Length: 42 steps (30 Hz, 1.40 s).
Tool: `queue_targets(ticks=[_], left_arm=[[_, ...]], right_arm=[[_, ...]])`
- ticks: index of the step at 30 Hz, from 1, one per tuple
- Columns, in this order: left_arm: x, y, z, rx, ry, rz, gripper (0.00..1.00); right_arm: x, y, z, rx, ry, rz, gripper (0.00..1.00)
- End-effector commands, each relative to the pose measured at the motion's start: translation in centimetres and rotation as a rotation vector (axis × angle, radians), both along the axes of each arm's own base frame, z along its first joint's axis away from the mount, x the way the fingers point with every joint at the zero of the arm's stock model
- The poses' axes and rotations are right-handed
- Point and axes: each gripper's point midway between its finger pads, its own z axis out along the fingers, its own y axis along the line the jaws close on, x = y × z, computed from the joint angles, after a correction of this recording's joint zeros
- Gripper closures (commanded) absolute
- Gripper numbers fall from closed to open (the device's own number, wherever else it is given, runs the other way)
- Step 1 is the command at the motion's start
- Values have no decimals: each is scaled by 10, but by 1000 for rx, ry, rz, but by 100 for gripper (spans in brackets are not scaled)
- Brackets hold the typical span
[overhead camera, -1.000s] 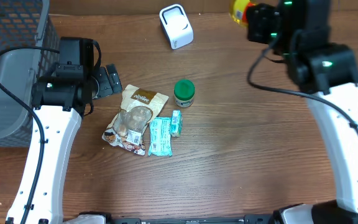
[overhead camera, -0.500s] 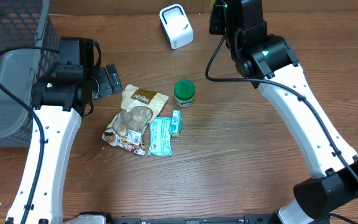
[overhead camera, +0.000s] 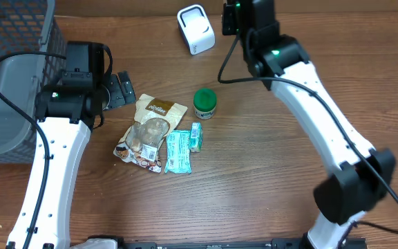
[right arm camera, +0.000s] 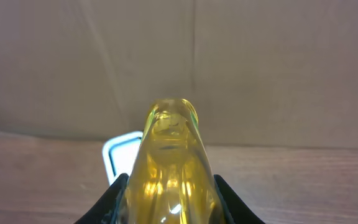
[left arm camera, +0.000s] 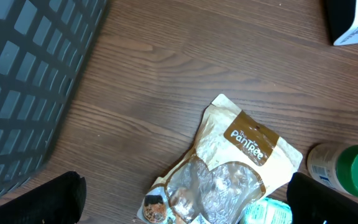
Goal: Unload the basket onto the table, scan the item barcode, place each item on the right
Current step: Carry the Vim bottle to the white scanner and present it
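Item in hand: a yellow bottle (right arm camera: 169, 155), clamped in the right claw (right arm camera: 171, 205) near the far edge of the surface (overhead camera: 268, 173), just beside the white scanner (overhead camera: 195, 29). We judge the pickup done and the presenting of the barcode under way, with no sign we can see of a completed read. Left claw (left arm camera: 188, 199): jaws fully apart, holding nothing, over the snack pouch (overhead camera: 150, 128); pouch, green-lidded jar (overhead camera: 204, 102) and teal packets (overhead camera: 179, 149) lie mid-surface, seemingly awaiting their turn
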Motion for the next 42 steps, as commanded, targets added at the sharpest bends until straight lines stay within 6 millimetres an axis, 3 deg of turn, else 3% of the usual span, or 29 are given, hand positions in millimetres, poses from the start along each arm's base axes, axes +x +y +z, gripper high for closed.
queue_targets(ticks=[1, 9, 15, 22, 29, 34, 37, 42], left_arm=[[2, -1, 6, -2, -18, -2, 0], [2, -1, 6, -2, -18, -2, 0], [2, -1, 6, -2, -18, -2, 0], [2, -1, 6, -2, -18, -2, 0], [2, -1, 6, -2, -18, -2, 0], [2, -1, 6, -2, -18, -2, 0], [2, -1, 6, -2, -18, -2, 0], [2, -1, 6, -2, -18, -2, 0]], right_arm=[[12, -3, -5, -59, -18, -16, 96], [26, 1, -42, -84, 29, -17, 96], [38, 8, -49, -107, -5, 5, 96], [57, 33, -73, -337, -77, 117, 96], [65, 61, -78, -613, -189, 140, 96], [69, 73, -94, -767, -224, 135, 96], [70, 74, -111, -794, -199, 153, 96], [71, 76, -117, -786, -192, 173, 96]])
